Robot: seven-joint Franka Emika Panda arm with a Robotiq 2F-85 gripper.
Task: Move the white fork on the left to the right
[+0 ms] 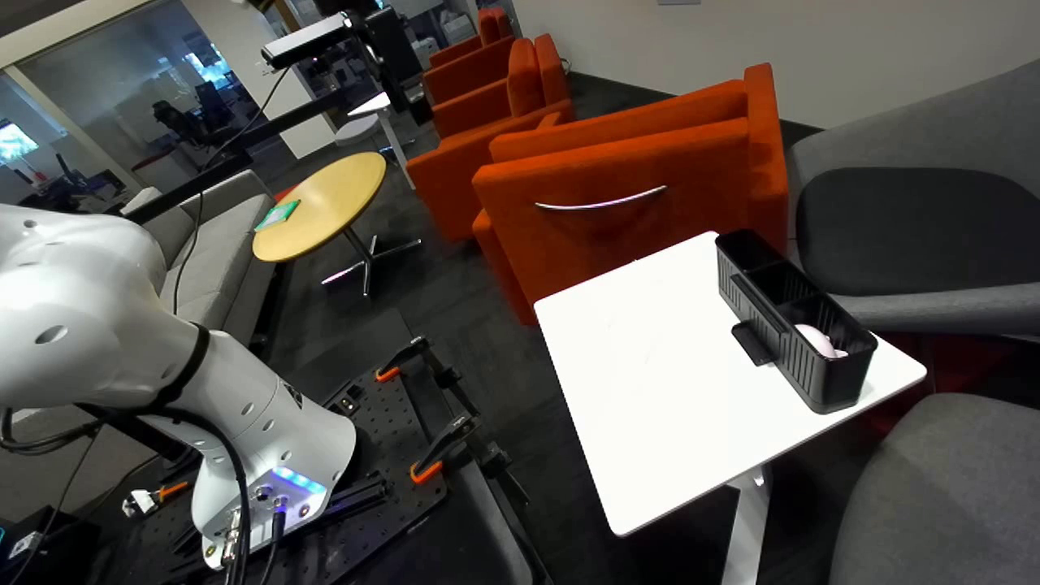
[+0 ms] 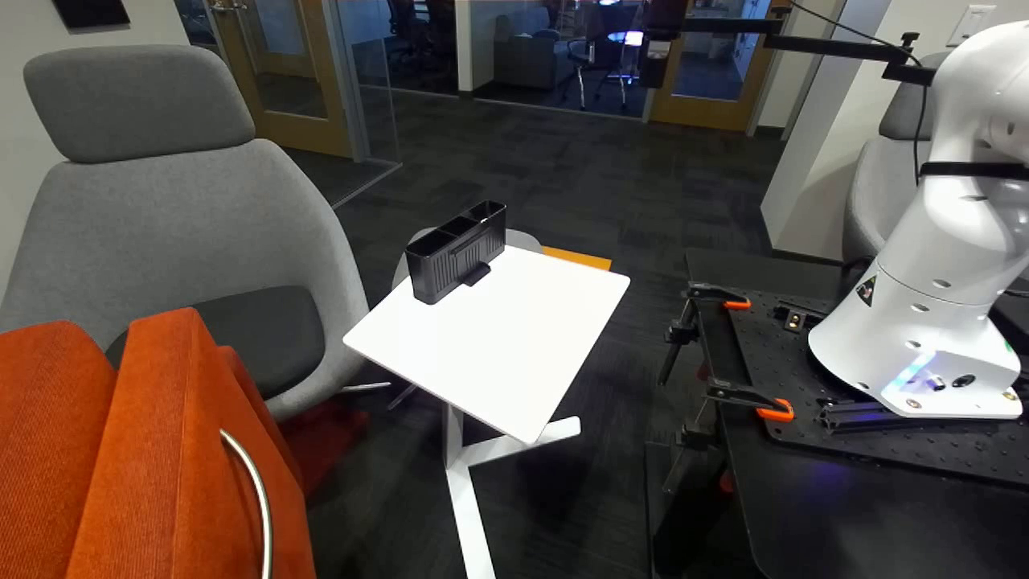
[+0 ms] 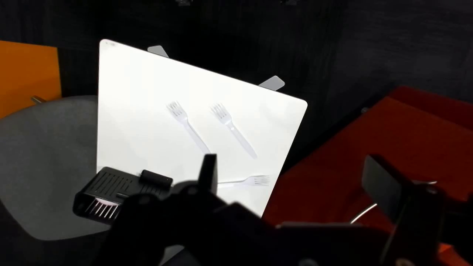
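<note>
Three white forks lie apart on a white tabletop (image 3: 129, 111) in the wrist view. The leftmost fork (image 3: 194, 136) is slanted, its tines toward the upper left and its handle end meeting the outline of my finger. A similar fork (image 3: 242, 140) lies parallel to its right. Lower down, another fork (image 3: 254, 181) points its tines right, its handle partly hidden behind the same finger. My gripper (image 3: 290, 159) is open above the scene, with wide-spread fingers (image 3: 380, 184) and nothing held. Both exterior views show the gripper near the top, but the forks are washed out there.
A black divided holder (image 1: 792, 341) stands along one edge of the tabletop, with a pale object (image 1: 815, 340) in its end compartment. Close around the table are an orange chair (image 1: 626, 179) and a grey chair (image 2: 185, 209). The arm's base (image 2: 916, 338) is on a separate black table.
</note>
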